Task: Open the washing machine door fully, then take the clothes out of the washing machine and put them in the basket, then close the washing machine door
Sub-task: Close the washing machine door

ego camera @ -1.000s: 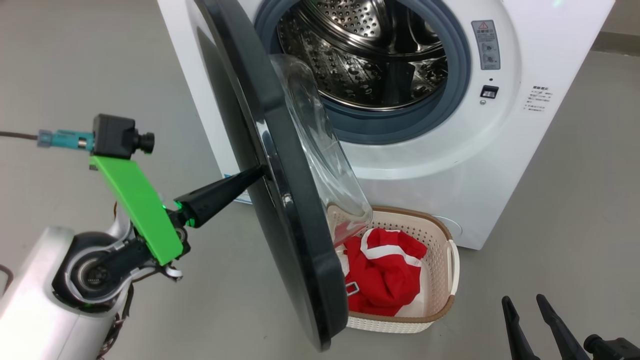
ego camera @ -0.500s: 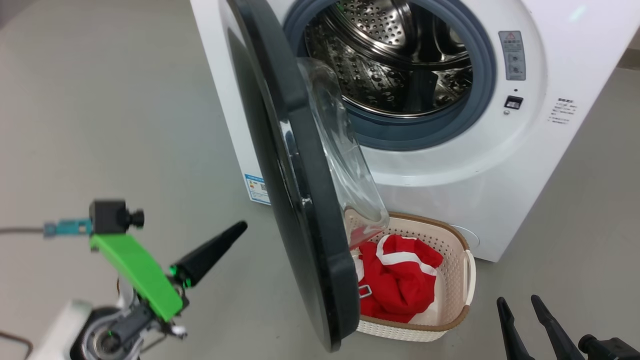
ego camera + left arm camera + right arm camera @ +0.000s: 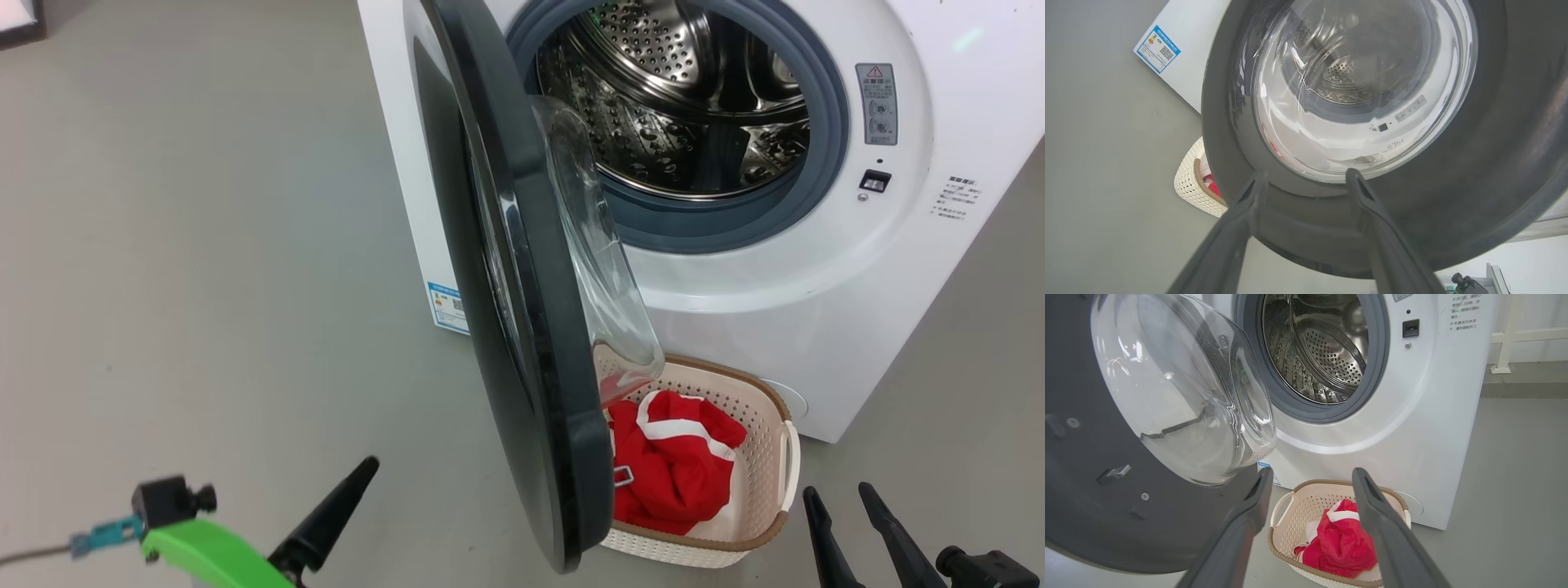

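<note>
Left gripper [image 3: 1305,175] sits low at my left, jaws spread wide and holding nothing; from its wrist view I see both fingers pointing at the outer face of the door [image 3: 1494,163]; on the head view one finger [image 3: 326,523] stands clear of the door, with grey floor [image 3: 204,245] between them, and a green bracket [image 3: 212,555] lies beside it at the bottom edge. Next comes a blue label [image 3: 447,306] low on the washer [image 3: 816,310] side. The door is swung partway out and stands nearly edge-on to my head camera; its glass bowl [image 3: 596,269] bulges toward the machine. Right of it the steel drum [image 3: 694,106] is open to view inside the grey gasket [image 3: 824,163]; I see no fabric in the part that shows. The basket [image 3: 759,457] sits on the floor just in front of the washer, its left end hidden behind the door's lower edge; the clothes [image 3: 669,474] lie bundled inside it. At lower right the right gripper [image 3: 836,490] hangs near the basket, jaws wide, gripping nothing.
</note>
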Available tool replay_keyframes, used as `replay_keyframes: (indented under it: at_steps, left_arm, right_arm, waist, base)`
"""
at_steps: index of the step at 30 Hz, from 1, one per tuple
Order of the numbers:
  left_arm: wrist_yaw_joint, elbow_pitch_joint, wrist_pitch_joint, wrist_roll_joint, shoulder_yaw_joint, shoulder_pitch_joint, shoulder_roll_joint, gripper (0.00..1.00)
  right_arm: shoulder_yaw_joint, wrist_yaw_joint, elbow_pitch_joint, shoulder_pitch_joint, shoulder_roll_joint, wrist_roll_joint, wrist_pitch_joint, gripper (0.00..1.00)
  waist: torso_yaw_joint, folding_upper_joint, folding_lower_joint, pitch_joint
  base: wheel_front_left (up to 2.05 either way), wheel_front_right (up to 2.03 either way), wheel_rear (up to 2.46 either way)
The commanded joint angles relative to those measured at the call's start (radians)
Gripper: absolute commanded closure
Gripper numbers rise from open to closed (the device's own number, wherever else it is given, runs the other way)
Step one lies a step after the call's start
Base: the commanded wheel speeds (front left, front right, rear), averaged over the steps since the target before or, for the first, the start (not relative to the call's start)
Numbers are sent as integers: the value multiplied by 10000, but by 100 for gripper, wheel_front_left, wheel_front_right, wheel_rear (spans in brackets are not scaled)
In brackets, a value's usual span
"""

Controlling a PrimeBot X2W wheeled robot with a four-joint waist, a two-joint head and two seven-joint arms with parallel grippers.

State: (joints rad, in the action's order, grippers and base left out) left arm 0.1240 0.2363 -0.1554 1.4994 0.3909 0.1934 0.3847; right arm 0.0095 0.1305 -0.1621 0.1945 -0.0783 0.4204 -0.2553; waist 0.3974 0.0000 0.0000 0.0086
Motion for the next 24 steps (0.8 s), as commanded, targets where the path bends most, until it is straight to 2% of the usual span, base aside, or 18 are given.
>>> replay_keyframes:
  at_steps: [1, 7, 17, 24]
  left_arm:
    - [67, -93, 280, 92, -409, 76, 203, 0]
    - [67, 315, 1124, -151, -327, -226, 172, 0]
    - [67, 1294, 3252, -847, 380, -578, -16, 0]
    - [67, 2163, 4141, -2262, 953, -519, -53, 0]
  right_arm:
    - [224, 2, 207, -437, -140, -75, -65, 0]
    - [262, 2, 210, -451, -187, -62, -65, 0]
    - [348, 2, 112, -515, -202, -32, -65, 0]
    - [328, 2, 80, -503, -185, -19, -65, 0]
  waist:
    - [20, 0, 0, -2]
    - [54, 0, 0, 56]
    - [-93, 0, 0, 99]
    - [-122, 0, 0, 108]
  base:
    - [0, 0, 0]
    - [0, 0, 0]
    - [0, 0, 0]
    - [0, 0, 0]
